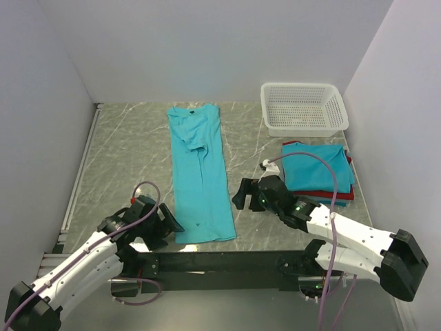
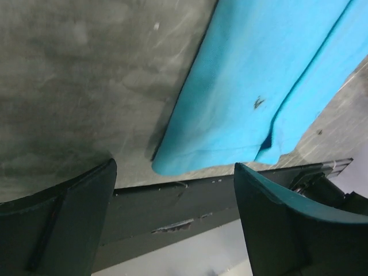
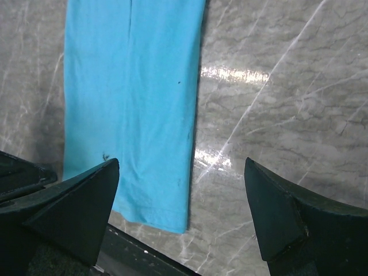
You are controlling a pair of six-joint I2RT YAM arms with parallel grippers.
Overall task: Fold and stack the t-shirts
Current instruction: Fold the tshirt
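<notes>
A teal t-shirt [image 1: 200,172] lies flat on the table, folded lengthwise into a long strip running from the back to the near edge. Its bottom hem [image 2: 218,155] shows in the left wrist view, and its right edge [image 3: 138,115] in the right wrist view. A stack of folded t-shirts [image 1: 318,171], teal on top with red below, sits at the right. My left gripper [image 1: 172,224] stands open just left of the strip's near corner. Beside the strip's right edge, my right gripper [image 1: 241,194] is open too. Neither holds anything.
A white mesh basket [image 1: 303,109] stands at the back right, behind the stack. A dark rail [image 1: 227,261] runs along the table's near edge. White walls close in the left, back and right sides.
</notes>
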